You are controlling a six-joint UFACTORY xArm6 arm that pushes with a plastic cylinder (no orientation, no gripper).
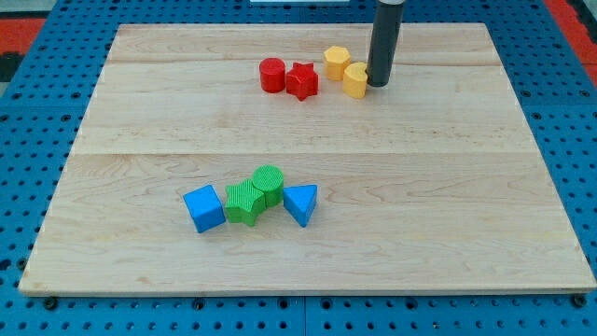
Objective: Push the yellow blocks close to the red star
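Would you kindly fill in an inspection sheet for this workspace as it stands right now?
Surface: wooden board, lying flat on a blue pegboard.
Job's things: red star near the view's top; yellow hexagonal block just to its right; second yellow block right of the star, touching or nearly touching the first.
Clutter: red cylinder left of the star; blue cube, two green blocks and blue triangle clustered lower down.
Grippers: none fitted; my tip sits against the right side of the second yellow block.
Cables: nothing seen.
Surroundings: red area at the top corners.
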